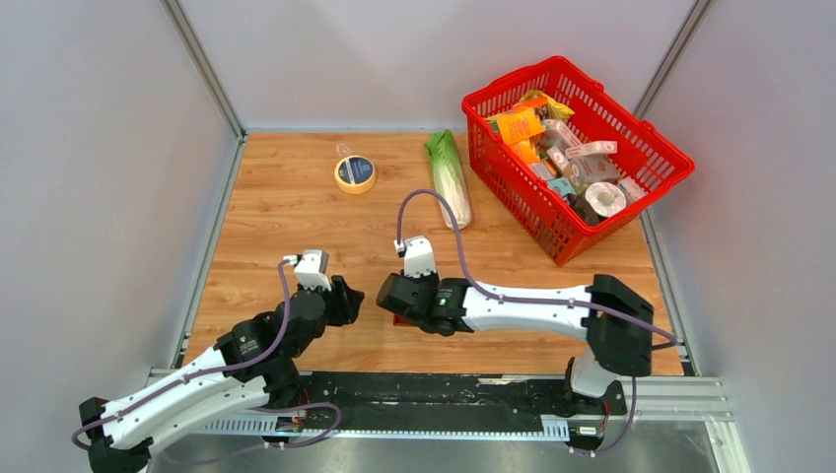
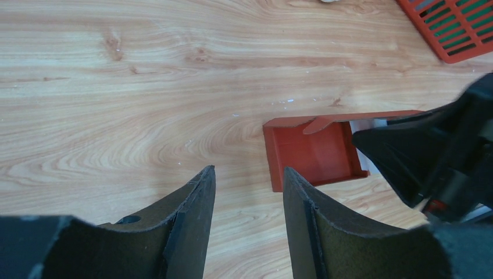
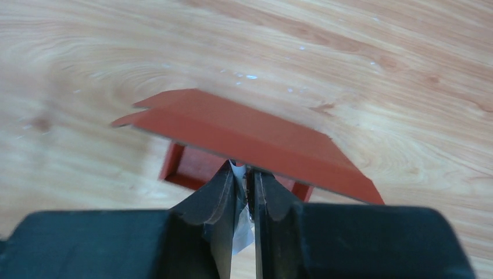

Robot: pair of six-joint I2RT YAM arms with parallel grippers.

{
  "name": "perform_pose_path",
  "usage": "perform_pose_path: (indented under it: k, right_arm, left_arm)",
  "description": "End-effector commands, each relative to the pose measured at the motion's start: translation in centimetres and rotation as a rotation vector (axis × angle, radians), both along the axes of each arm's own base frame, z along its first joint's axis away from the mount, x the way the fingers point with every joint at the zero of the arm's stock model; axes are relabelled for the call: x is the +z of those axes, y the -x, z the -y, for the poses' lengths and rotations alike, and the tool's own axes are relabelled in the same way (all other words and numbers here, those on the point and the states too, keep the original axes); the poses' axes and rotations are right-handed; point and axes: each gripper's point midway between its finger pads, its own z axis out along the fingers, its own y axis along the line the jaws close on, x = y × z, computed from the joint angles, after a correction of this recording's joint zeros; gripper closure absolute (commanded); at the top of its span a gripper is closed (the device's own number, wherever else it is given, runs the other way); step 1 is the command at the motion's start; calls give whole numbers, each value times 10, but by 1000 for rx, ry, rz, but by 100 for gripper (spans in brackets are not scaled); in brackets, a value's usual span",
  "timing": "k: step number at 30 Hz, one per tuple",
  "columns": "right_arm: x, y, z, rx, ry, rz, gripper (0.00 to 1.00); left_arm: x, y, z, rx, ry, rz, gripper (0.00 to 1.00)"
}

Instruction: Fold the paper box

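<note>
The paper box (image 2: 311, 152) is a small dark-red cardboard tray with a raised lid flap, lying on the wooden table. In the top view only a red sliver of the box (image 1: 399, 319) shows under my right gripper (image 1: 387, 296). In the right wrist view my right gripper (image 3: 244, 171) is shut on a small whitish plastic packet over the box, just under the lid flap (image 3: 244, 131). My left gripper (image 2: 249, 174) is open and empty, just left of the box and not touching it. It shows in the top view too (image 1: 347, 301).
A red mesh basket (image 1: 513, 81) full of packaged goods stands at the back right; its corner shows in the left wrist view (image 2: 459, 29). A roll of tape (image 1: 355, 173) and a leafy cabbage (image 1: 449, 177) lie at the back of the table.
</note>
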Motion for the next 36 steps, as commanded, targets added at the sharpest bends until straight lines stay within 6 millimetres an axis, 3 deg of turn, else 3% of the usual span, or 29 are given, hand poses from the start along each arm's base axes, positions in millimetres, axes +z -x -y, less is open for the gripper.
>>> perform_pose_path:
  k: [1,5,8,14,20,21,22,23,24,25,27,29,30,32,36]
  right_arm:
    - [0,-25,14,-167,83,116,81]
    - [-11,-31,4,-159,95,134,78]
    - [-18,-33,-3,-131,103,138,61]
    - [-11,-22,-7,-33,64,103,47]
    - [9,-4,28,154,75,85,35]
    - [20,3,31,210,28,70,35]
    - [5,9,46,246,55,42,32]
    - [6,6,51,267,23,33,32]
    - [16,16,52,361,-40,15,32]
    - [-3,23,65,391,-31,-21,32]
    - [9,16,76,403,-123,10,30]
    - [3,11,88,394,-175,5,28]
    - [9,7,90,381,-210,24,28]
    - [17,0,86,376,-268,27,29]
    - [9,-14,81,364,-210,25,33]
  left_arm:
    - [-1,1,-3,11,-2,-6,46]
    - [-3,3,-2,-3,-7,-13,46]
    - [-5,4,-1,-12,-11,-18,46]
    - [-10,5,5,-40,-4,-19,45]
    - [-11,3,33,-177,-36,18,41]
    - [-5,0,40,-196,-25,45,40]
    - [-7,-2,42,-223,-57,64,40]
    - [-5,-2,47,-247,-53,81,39]
    - [1,-5,52,-256,-38,109,38]
    - [1,-7,54,-270,-59,123,37]
    - [9,-12,60,-288,-33,150,37]
    - [8,-16,64,-306,-34,148,37]
    - [13,-18,67,-313,-27,159,38]
    - [6,-19,72,-338,-57,154,39]
    - [-3,-24,83,-381,-96,149,42]
